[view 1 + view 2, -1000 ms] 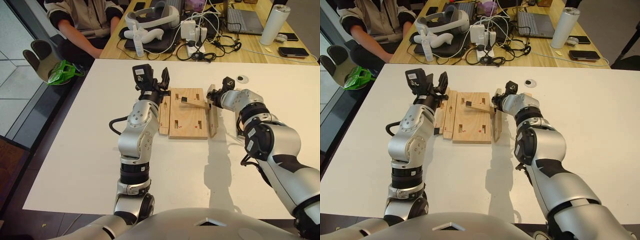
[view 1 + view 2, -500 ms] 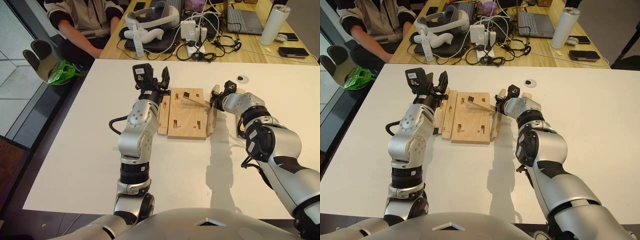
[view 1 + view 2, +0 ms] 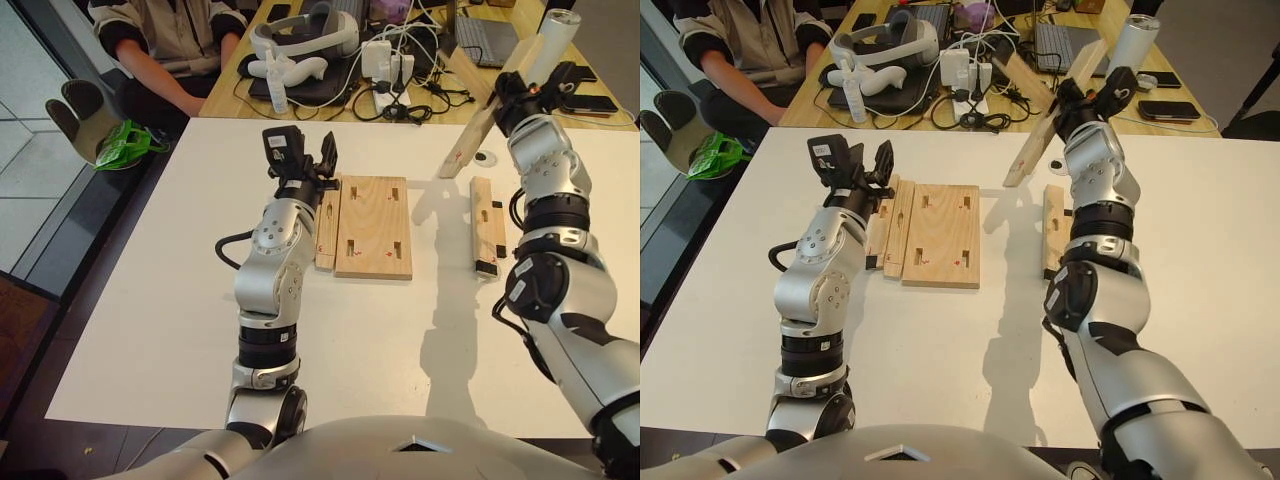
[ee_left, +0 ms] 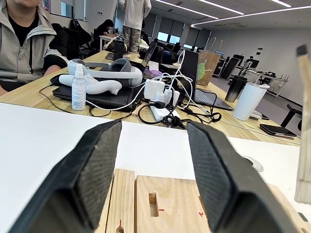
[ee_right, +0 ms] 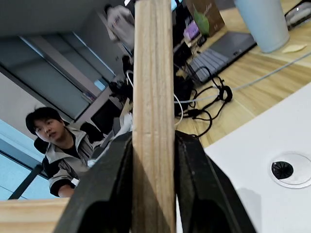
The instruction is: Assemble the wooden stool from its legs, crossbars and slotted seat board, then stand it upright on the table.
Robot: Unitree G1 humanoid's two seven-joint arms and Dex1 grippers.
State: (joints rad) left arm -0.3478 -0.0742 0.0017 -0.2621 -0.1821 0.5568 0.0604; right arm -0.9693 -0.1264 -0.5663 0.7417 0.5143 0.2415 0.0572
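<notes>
Seat board (image 3: 374,227) lies flat approx mid table (image 3: 150,300), slots up. Leg A (image 3: 328,228) lies flat at the board's 9 o'clock, alongside it, touching or v. close; can't tell which. Another strip past leg A is mostly hid by the L arm. Leg B (image 3: 488,227) lies flat at the board's 3 o'clock, well apart from it, dark end cap twd the robot.

R gripper (image 5: 153,184) is raised off the table at approx 1 o'clock from the board, over the far table edge. Its jaws are pinching the held leg (image 3: 1038,147), fingers (image 5: 104,184) pressed on both faces of the wood. Held leg is tilted, low end near the grommet (image 3: 487,157), not clear if it touches the table. Crossbar (image 3: 1025,82) sticks out of it sideways, twd 10 o'clock.

L gripper (image 4: 155,165) sits at the board's 10-11 o'clock, well above the far ends of leg A and the board. Jaws approx half open, pads (image 4: 95,160) holding nothing.

Desk at 12 o'clock past the table: headset (image 3: 305,30), spray bottle (image 3: 277,85), laptop (image 3: 480,25), tumbler (image 3: 552,45).
</notes>
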